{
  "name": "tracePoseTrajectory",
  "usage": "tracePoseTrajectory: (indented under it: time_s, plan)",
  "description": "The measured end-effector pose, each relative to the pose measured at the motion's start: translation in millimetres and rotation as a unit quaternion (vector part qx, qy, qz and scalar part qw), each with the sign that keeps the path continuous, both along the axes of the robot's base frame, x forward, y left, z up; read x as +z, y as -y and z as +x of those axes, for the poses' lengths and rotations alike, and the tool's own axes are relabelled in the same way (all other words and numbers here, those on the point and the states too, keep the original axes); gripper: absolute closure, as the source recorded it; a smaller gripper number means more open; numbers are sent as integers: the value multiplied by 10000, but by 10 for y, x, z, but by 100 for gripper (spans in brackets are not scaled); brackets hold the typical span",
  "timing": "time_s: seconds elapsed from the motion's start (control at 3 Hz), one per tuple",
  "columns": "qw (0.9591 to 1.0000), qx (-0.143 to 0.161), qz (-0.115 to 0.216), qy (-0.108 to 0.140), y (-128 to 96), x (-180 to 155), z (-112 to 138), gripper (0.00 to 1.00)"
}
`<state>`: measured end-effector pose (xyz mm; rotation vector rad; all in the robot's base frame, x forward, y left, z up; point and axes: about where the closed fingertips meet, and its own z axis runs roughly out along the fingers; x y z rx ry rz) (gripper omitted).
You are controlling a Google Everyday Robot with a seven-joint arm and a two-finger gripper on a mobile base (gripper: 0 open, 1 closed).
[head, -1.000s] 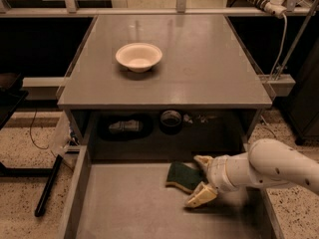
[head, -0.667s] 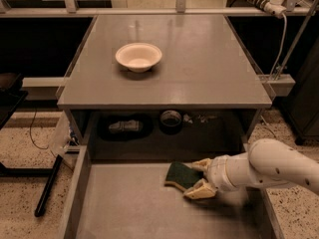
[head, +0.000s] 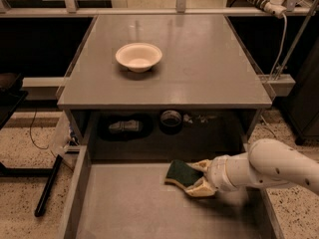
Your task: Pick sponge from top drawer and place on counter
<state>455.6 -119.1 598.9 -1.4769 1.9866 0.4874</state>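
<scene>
The sponge (head: 180, 173), dark green on top with a yellow edge, lies tilted in the open top drawer (head: 129, 208), near its back right. My gripper (head: 201, 177) reaches in from the right on a white arm. Its two tan fingers (head: 200, 189) stand on either side of the sponge's right end and touch it. The sponge's left corner looks slightly raised off the drawer bottom. The grey counter (head: 199, 63) lies above and behind the drawer.
A white bowl (head: 139, 57) stands on the counter's left half. A dark shelf recess (head: 149, 126) under the counter holds clutter and a round dark object. The drawer's side walls (head: 75, 193) border the tray. Terrazzo floor and a black bar lie at left.
My gripper and the sponge have stayed nearly in place. The fingers have closed in around the sponge's right end.
</scene>
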Motion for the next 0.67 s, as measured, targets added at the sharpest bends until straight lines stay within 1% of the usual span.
tracePoseTrajectory:
  time_s: [0.33, 0.67]
  plan:
    - [10000, 47, 6, -51, 19, 88, -26, 100]
    - [9999, 91, 68, 66, 92, 441, -51, 100]
